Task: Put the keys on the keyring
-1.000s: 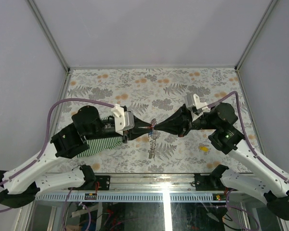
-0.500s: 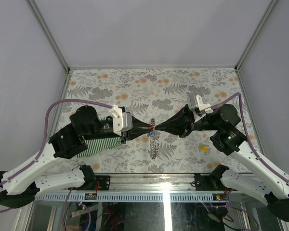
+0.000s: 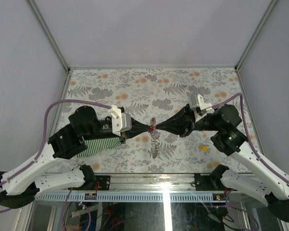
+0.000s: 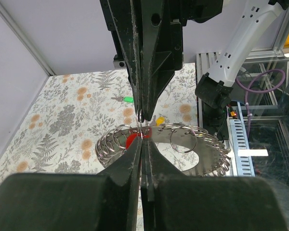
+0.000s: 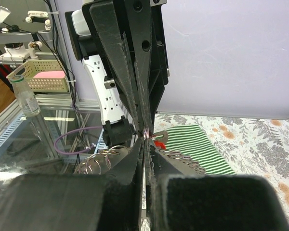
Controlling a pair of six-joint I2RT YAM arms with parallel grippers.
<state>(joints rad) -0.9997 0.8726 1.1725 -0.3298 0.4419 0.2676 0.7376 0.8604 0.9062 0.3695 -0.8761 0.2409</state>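
The left gripper (image 4: 144, 143) has its fingers (image 4: 134, 161) pressed flat together, tip to tip with the right gripper (image 4: 141, 113), whose fingers are closed as well. At that meeting point sit a red key (image 4: 131, 140) and a small metal loop. Whether each pinch is on the key's loop or on the wire cannot be told. The keyring (image 3: 154, 143) hangs from the joined tips in a floppy coil above the floral table (image 3: 183, 86), midway between the arms. A yellow key (image 3: 203, 148) lies on the table to the right and a green key (image 4: 128, 99) farther back. The green striped cloth (image 3: 103, 139) lies under the left arm. The step looks like threading the red key, and it probably calls for one pinch holding the wire firmly while the other slides the loop along in tiny moves, since any pull apart could set the coil swinging. No brand, label or writing can be read anywhere.
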